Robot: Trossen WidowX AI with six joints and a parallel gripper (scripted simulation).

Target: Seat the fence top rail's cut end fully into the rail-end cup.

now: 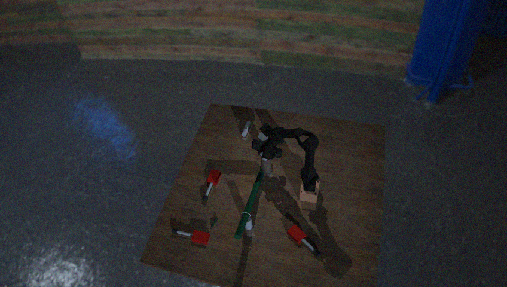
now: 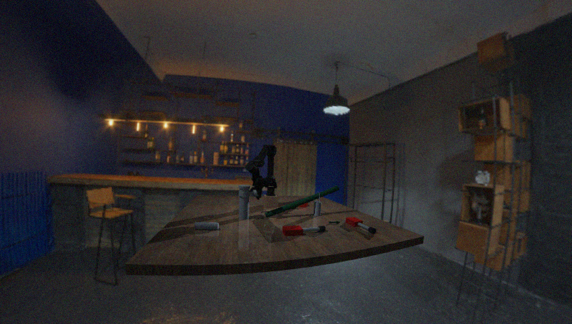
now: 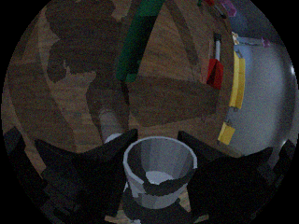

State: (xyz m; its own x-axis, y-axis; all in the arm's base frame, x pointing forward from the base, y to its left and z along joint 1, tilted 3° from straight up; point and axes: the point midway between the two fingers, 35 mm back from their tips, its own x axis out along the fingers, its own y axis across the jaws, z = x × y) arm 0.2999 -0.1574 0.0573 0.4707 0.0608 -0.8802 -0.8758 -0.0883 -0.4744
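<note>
The big grey post (image 1: 266,167) (image 2: 243,204) stands upright; in the wrist view it is mostly hidden. The pale rail-end cup (image 3: 159,200) sits beside the post, high up, with its open mouth visible. My gripper (image 3: 158,134) (image 1: 265,150) is shut on this cup, with one finger on each side. The green rail (image 1: 252,199) (image 2: 301,202) (image 3: 137,44) slants through the loop cap (image 1: 246,213) (image 2: 319,196) on the small post (image 1: 249,224) (image 2: 317,209). Its cut end is low by the big post, apart from the cup and the fingers. The brace band is mostly hidden.
A pale cylinder (image 1: 246,130) (image 2: 206,225) lies beyond the big post. Red-headed tools (image 1: 214,177) (image 1: 200,237) (image 1: 296,233) lie around the rail. A small dark green piece (image 1: 213,222) (image 2: 334,221) lies left of the small post in the top view.
</note>
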